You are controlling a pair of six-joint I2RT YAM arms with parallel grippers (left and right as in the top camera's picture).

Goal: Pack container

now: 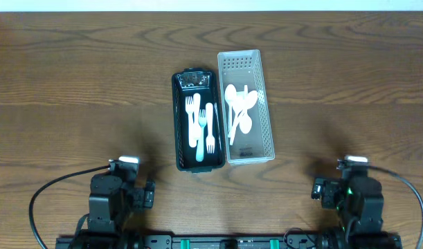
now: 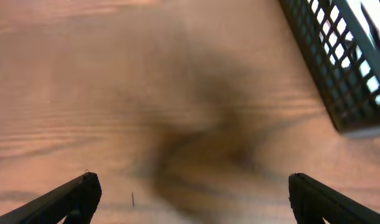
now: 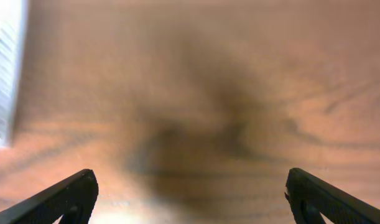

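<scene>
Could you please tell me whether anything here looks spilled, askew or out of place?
Nothing stands out: the forks all lie inside the black basket, the spoons lie inside the white basket, and neither basket is tipped.

- You see a brown wooden table (image 1: pixel 59 83), its grain running left to right across the whole view.
- Beyond its far edge, you see a thin pale strip (image 1: pixel 211 4).
</scene>
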